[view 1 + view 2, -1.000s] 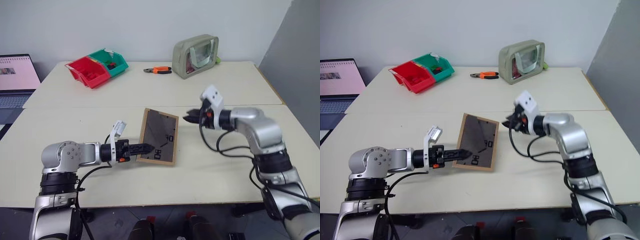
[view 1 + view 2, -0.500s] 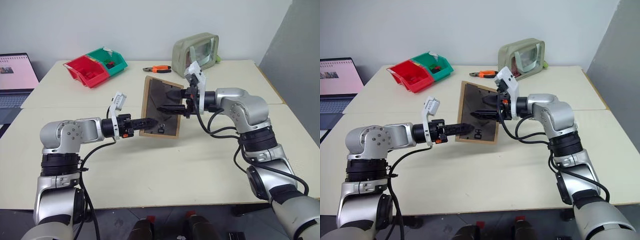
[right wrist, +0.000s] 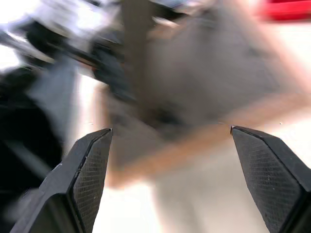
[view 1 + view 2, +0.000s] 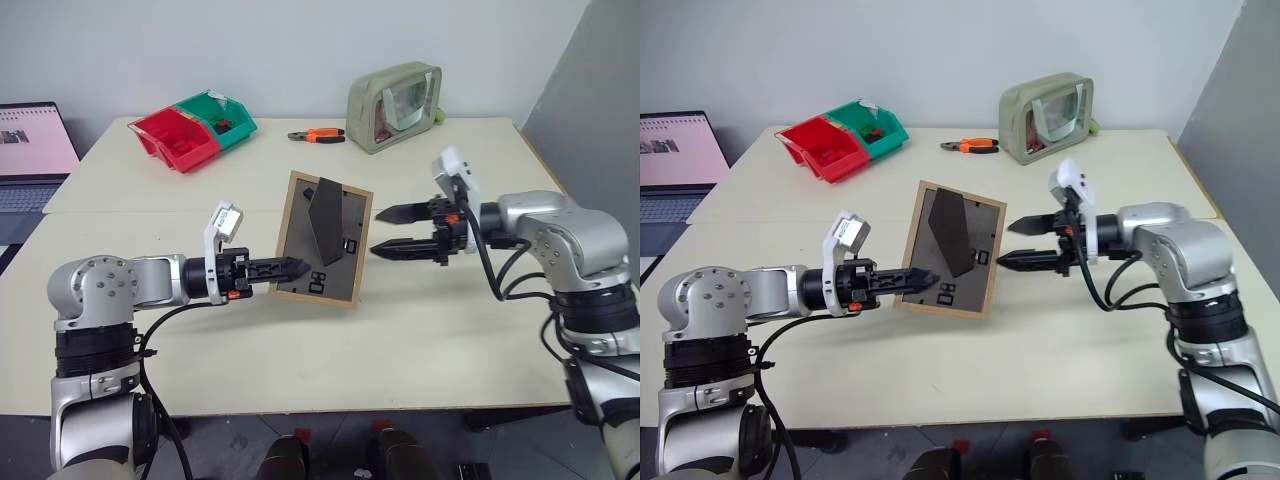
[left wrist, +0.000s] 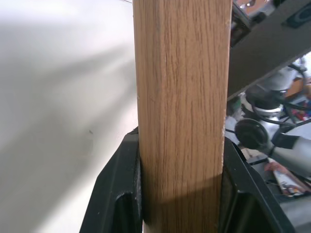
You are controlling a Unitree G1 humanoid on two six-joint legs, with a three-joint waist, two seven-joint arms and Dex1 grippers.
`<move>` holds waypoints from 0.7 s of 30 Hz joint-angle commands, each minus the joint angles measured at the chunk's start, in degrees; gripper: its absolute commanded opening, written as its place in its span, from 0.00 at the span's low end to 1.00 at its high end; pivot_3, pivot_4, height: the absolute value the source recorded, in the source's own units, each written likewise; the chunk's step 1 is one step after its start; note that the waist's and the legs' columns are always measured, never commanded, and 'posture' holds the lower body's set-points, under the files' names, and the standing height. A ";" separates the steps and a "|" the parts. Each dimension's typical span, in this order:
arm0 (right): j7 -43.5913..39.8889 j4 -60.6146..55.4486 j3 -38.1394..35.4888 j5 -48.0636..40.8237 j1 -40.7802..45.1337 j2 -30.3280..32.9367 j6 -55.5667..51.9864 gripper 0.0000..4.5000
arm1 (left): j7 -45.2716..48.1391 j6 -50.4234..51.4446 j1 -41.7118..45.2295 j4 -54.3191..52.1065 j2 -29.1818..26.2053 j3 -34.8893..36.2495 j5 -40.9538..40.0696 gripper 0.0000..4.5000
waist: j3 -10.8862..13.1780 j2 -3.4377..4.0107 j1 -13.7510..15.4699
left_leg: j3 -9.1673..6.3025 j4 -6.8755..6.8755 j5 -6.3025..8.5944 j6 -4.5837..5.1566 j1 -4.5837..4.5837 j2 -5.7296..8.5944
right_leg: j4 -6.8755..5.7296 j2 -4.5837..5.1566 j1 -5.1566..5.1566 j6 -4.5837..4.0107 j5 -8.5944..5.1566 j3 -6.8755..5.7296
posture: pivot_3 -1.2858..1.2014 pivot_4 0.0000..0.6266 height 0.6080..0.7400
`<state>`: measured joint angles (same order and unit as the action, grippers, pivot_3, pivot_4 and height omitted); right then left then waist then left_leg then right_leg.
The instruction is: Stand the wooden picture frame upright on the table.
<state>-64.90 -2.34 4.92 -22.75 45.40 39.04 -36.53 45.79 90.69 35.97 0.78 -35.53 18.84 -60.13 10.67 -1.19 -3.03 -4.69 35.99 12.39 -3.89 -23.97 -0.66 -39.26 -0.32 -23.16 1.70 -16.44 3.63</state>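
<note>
Left eye view has the left hand clamped on the wooden picture frame, holding it tilted above the tabletop with its stand flap swung out, while the right hand, beside the frame, gapes empty.

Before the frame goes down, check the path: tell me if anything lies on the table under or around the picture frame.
Nothing visible does. The wooden picture frame is held off the table by the left gripper, its stand flap swung out. The tabletop beneath is bare. The right gripper hangs open beside it, apart from the frame.
</note>
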 commanded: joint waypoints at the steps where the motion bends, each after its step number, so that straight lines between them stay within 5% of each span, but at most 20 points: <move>1: 6.50 4.31 0.99 18.71 -6.66 2.45 46.88 0.91 | -3.98 1.81 -0.17 0.45 -0.71 3.52 -9.70 0.28 | -0.01 -0.03 0.11 | 0.05 0.00 0.00 0.00 0.01 0.01 | -0.02 0.00 -0.01 0.00 0.00 0.06 | 0.52 0.24 1.00; 4: 26.17 16.48 2.56 39.32 -6.12 1.22 86.11 0.91 | -9.38 1.81 0.84 3.85 -0.52 2.77 -17.55 0.28 | 0.01 -0.05 -0.08 | 0.14 0.04 0.00 -0.01 0.03 0.03 | -0.04 -0.01 -0.02 0.03 0.01 0.13 | 0.52 0.24 1.00; 6: 35.45 21.75 2.36 48.68 -4.17 0.20 98.60 0.91 | -12.77 1.81 1.28 5.30 -0.59 2.14 -21.72 0.28 | 0.02 -0.07 -0.34 | 0.26 0.09 -0.01 -0.02 0.09 0.03 | -0.23 0.00 -0.07 0.04 0.02 0.29 | 0.52 0.24 1.00; 9: 50.85 26.45 2.41 60.35 0.65 -5.09 102.48 0.91 | -18.16 1.81 0.89 5.63 -0.22 0.36 -28.41 0.28 | 0.02 -0.07 -0.54 | 0.29 0.10 -0.13 -0.24 0.19 0.03 | -0.40 -0.05 -0.11 0.02 0.02 0.37 | 0.52 0.24 1.00; 15: 63.78 30.76 5.26 69.67 6.30 -9.94 106.27 0.91 | -27.51 -2.50 -1.59 4.46 -1.83 -3.95 -40.98 0.28 | 0.02 -0.09 -0.22 | 0.12 0.12 -0.27 -0.47 0.23 -0.03 | -0.67 -0.05 -0.13 -0.05 -0.01 0.34 | 0.52 0.24 1.00; 21: 70.92 33.65 7.46 73.43 8.63 -8.20 106.95 0.64 | -34.33 -10.27 -6.73 -0.16 -6.54 -7.89 -51.08 0.28 | 0.02 -0.09 0.05 | 0.12 0.13 -0.28 -0.45 0.22 0.02 | -0.66 0.06 -0.11 -0.06 -0.01 0.36 | 0.52 0.24 1.00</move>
<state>2.11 31.78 13.18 50.58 51.29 29.25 70.00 13.73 84.12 29.90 3.25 -40.02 11.56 -106.13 10.69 -1.28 -2.98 -4.57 36.12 12.11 -4.34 -23.75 -0.64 -39.92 -0.25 -23.26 1.64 -16.45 3.99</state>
